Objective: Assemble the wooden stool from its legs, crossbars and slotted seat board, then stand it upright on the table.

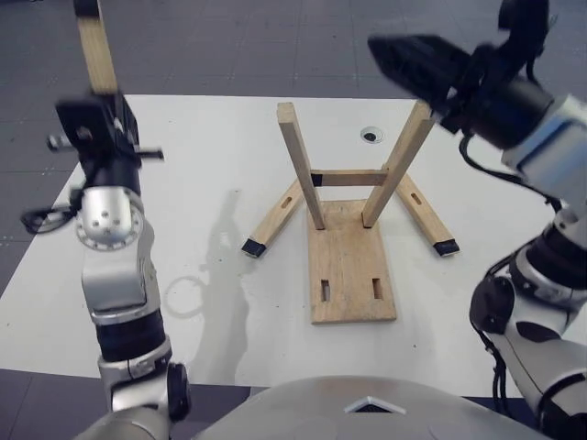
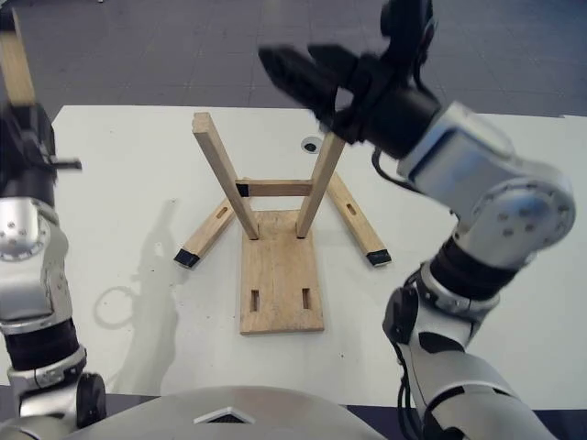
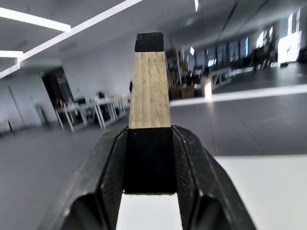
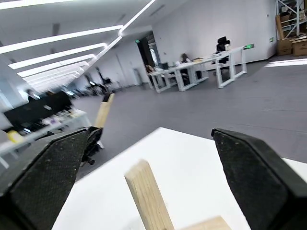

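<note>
At upper left of the frame, left jaws clamp a crossbar (image 1: pixel 96 50), likely stiff and light, best gripped mid-length; right jaws gape over 1 of 2 seated legs (image 1: pixel 401 165).

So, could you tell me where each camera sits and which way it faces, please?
Left eye view: on the head, facing forward and down at table, seat board and leg frame; both arms show.
Right eye view: its stereo twin, sharing that scene.
Left wrist view: left wrist, looking along the left gripper, shut on a stool crossbar.
Right wrist view: right wrist, looking through the open right gripper at the leg frame's top.
</note>
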Motion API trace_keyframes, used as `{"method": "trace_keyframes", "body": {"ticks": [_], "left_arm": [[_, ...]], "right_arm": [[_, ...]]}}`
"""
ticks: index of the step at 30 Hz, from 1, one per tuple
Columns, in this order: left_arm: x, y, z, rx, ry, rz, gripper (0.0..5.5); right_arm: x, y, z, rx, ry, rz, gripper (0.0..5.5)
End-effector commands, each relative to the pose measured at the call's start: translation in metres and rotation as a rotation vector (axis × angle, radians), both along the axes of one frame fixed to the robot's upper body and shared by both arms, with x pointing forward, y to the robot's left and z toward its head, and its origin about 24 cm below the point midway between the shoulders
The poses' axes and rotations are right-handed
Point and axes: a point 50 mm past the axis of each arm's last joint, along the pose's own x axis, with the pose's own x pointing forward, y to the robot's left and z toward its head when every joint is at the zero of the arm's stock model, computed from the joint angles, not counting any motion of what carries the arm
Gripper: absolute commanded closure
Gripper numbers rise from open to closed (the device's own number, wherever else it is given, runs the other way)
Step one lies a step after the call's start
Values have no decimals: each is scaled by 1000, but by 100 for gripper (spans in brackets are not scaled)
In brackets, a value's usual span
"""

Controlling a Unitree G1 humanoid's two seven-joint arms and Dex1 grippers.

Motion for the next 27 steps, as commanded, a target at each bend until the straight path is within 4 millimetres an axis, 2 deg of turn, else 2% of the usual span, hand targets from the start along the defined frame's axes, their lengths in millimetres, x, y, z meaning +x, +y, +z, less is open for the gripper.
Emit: {"method": "trace_keyframes", "body": {"ticks": [1,4,9,15,23,27], "left_arm": [[1,-45,44,129,-131,-188,420],[-4,-80,59,145,-171,-422,420],[-12,-101,66,119,-159,-641,420],[-13,-112,62,96,-119,-753,420],[-15,-144,50,87,-64,-876,420],[-14,-143,47,88,-52,-866,420]], "right_arm": [[15,12,27,126,78,68,80],[18,20,45,202,108,145,80],[19,23,52,211,125,179,80],[18,27,57,206,110,220,80],[18,44,61,171,85,287,80],[25,42,65,197,87,271,148]]}}
